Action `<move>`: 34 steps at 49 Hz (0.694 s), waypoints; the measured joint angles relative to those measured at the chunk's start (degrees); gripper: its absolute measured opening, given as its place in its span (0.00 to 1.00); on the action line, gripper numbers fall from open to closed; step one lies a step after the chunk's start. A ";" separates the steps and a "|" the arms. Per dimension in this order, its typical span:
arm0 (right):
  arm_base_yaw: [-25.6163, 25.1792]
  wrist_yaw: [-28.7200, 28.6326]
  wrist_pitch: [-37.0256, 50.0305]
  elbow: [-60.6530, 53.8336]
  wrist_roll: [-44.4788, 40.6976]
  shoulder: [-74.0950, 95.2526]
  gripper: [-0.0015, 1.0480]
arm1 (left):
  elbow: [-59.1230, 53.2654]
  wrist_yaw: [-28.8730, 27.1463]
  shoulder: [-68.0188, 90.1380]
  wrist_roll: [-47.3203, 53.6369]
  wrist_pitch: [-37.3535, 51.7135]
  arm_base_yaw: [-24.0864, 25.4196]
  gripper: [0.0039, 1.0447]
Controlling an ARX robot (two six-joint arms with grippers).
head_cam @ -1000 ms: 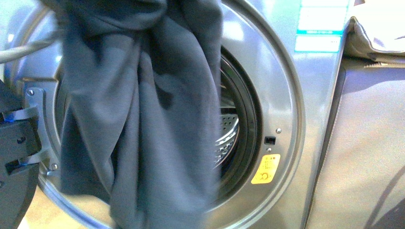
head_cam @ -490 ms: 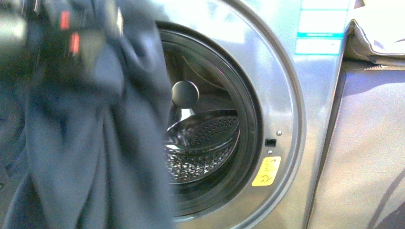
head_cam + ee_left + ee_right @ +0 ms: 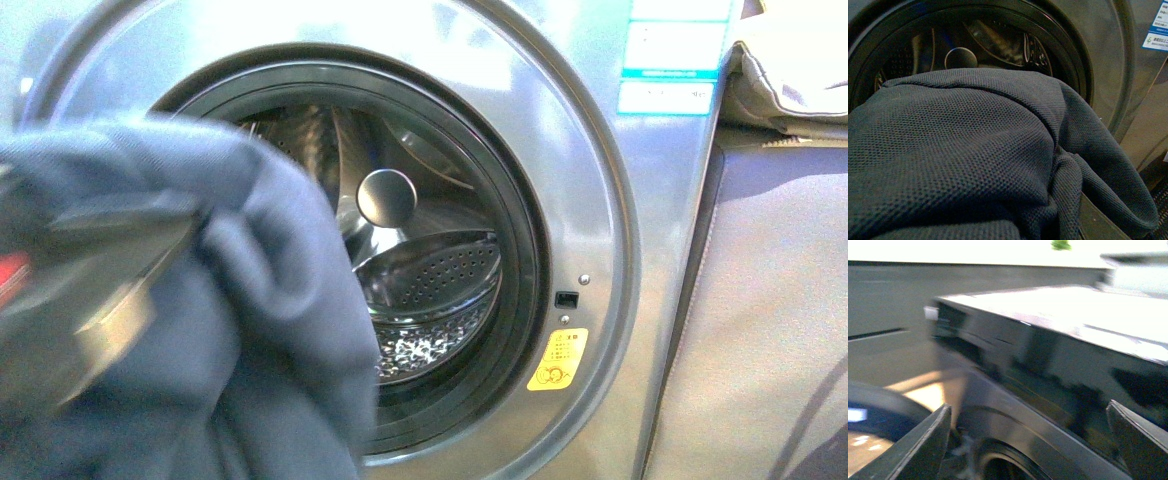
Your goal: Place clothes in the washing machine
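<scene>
The dark navy clothes hang in a bunch at the lower left of the front view, in front of the left part of the washing machine's porthole. My left gripper is buried in the fabric and shut on it; only a blurred part of the arm shows. In the left wrist view the clothes fill most of the picture, with the drum behind them. The washing machine is silver-grey, its perforated drum open to view. My right gripper is open and empty, in front of the machine's upper part.
A yellow warning sticker and a blue-white label sit on the machine's front. A grey-beige cabinet stands right of it, with beige folded fabric on top. The right wrist view is blurred.
The clothes have dropped from high in front of the porthole to the lower left, uncovering the drum. The left arm came down with them.
</scene>
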 joint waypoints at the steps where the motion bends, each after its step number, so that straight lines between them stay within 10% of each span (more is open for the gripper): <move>1: 0.02 4.98 -0.33 -1.70 0.24 -1.09 0.83 | -0.02 0.04 -0.17 -0.04 -0.07 0.09 0.12; 4: -0.02 20.28 1.62 -8.66 0.61 -4.98 0.74 | -0.15 0.52 -0.90 -0.22 -0.35 0.44 0.12; 10: -2.71 33.18 8.72 -23.34 0.96 -13.92 0.59 | -0.35 0.66 -1.99 -0.39 -0.79 0.61 0.12; 29: -14.45 24.22 25.03 -65.31 1.36 -36.17 0.02 | -3.21 0.33 -7.19 -0.81 -4.07 -1.16 0.12; 34: -17.11 22.43 27.21 -71.45 1.40 -39.67 0.02 | -4.70 0.52 -10.47 -1.62 -6.29 -0.61 0.12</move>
